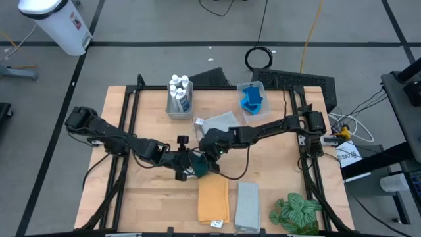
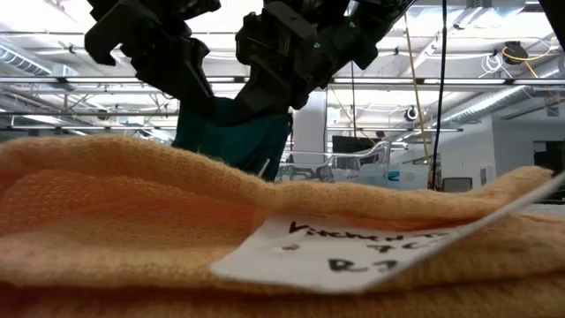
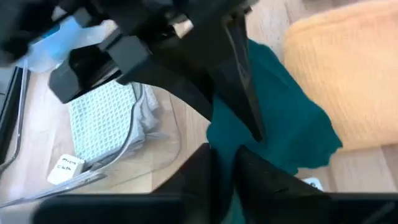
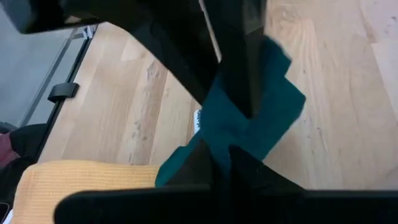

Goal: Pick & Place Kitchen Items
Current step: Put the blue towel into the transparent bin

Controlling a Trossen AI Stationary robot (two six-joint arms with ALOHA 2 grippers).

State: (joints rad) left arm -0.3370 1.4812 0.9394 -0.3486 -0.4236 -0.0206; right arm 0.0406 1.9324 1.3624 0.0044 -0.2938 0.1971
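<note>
Mid-tabletop, the dark green cloth [image 1: 199, 166] hangs between both claws: right claw [image 1: 209, 158] clamped on it, left claw [image 1: 187, 162] seemingly loosening (hard to tell), so it should release fully before the right lifts.

Wooden table [image 1: 151, 197], orange cloth [image 1: 213, 200], grey cloth [image 1: 248, 206], plant [image 1: 296, 213], bins [image 1: 179, 108]
</note>
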